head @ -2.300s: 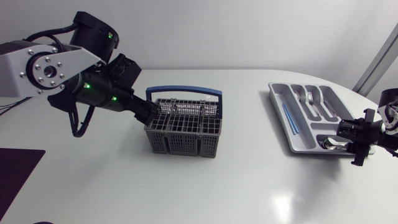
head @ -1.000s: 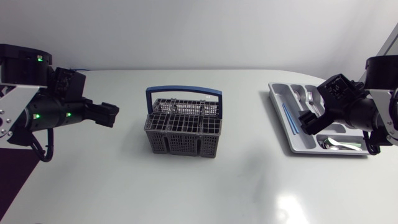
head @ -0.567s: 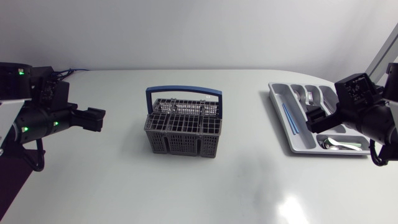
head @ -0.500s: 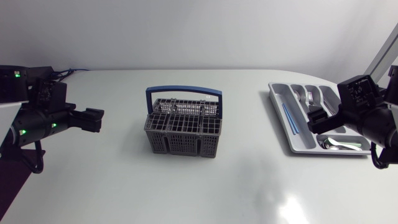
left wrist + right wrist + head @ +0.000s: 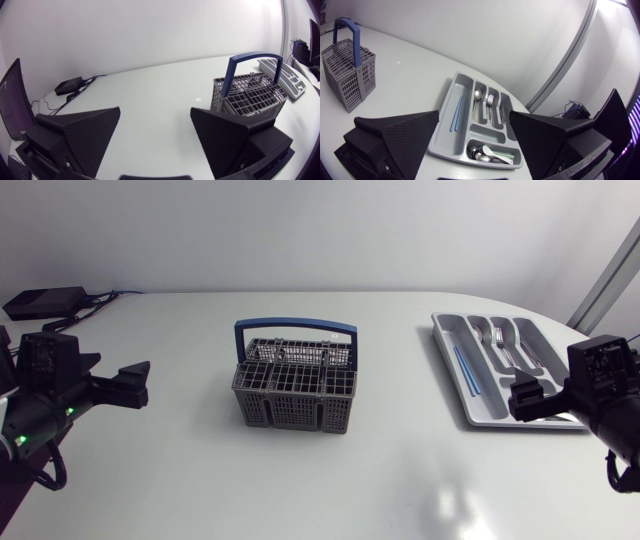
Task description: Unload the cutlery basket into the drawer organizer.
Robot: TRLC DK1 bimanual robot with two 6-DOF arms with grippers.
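Left gripper: fingers spread wide, nothing between them. It hangs well above the table by the left edge and points toward the middle. Right gripper: likewise spread and empty, well above the table at the right edge, just by the near end of the drawer organizer. Next out from the right gripper, the organizer's cross compartment holds a small heap of cutlery, one piece pale. Beyond that, the long slots carry a spoon, forks, what look like knives, and two thin blue sticks alone in the outer slot. Further off, mid-table and well apart from both grippers, the cutlery basket stands upright with its blue handle raised. Nothing pokes above its grid top in any view, but the insides of the cells cannot be seen. Judgement: unloading looks finished or nearly so, so this is a moment to check. To do it well, look down into the basket before calling it done. If a piece is left, bring the left gripper in vertically, clear of the handle bar, with fingers lined up on one cell. Pinch high on the stem and lift straight so the basket neither tips nor drags. Then lay the piece flat in the slot matching its type and let go low.
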